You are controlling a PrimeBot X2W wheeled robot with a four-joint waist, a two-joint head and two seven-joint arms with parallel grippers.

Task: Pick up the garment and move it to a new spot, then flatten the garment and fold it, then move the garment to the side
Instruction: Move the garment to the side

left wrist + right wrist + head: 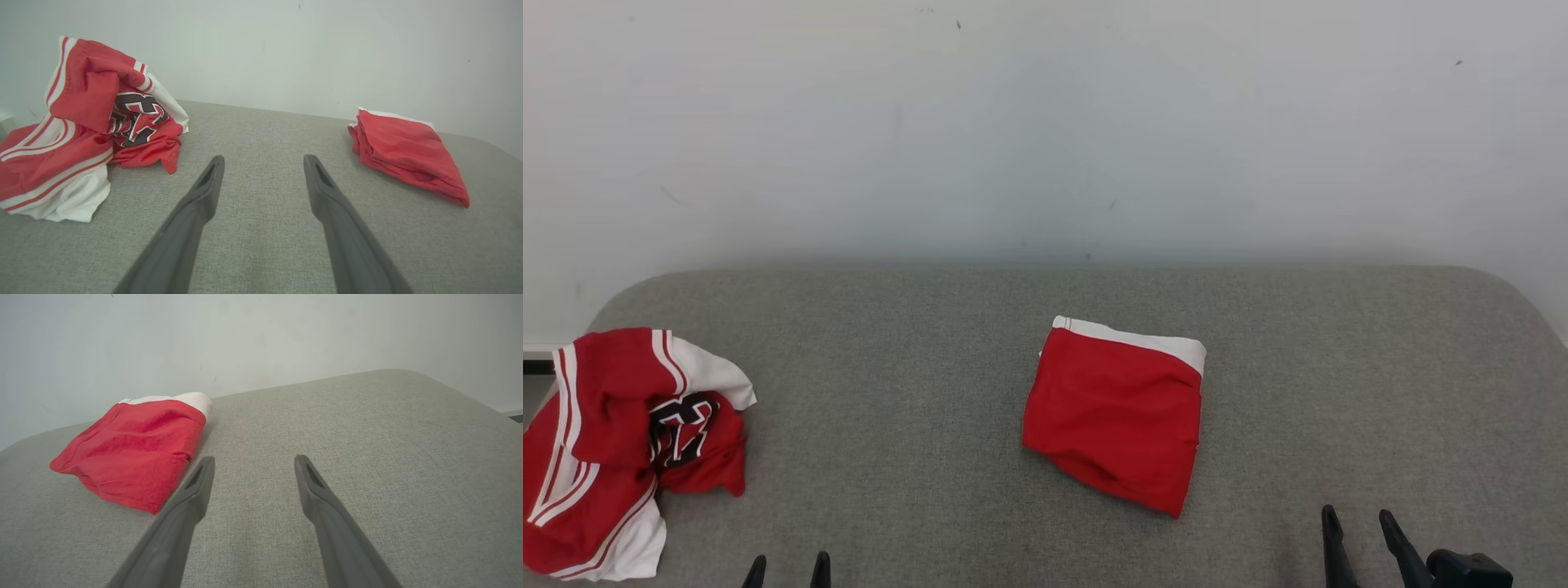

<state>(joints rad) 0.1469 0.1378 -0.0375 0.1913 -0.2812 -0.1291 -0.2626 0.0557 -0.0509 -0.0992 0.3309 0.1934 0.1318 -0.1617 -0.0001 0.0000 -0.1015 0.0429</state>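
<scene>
Grey woven cushion top [915, 392] with rounded corners, plain white wall [1045, 122] behind. The folded red garment [1115, 420] sits mid-frame, smooth fabric in a near-square block, white band edge facing the top of the frame, the whole thing skewed a bit clockwise. A crumpled red-and-white jersey [613, 457] is bunched at lower left. The left gripper [788, 563] and right gripper [1357, 514] are both spread wide, holding nothing.

Two garments before me, I count: one folded red garment [1115, 416] mid-frame, one crumpled jersey [613, 457] lower left; one grey cushion [890, 367] underneath.
</scene>
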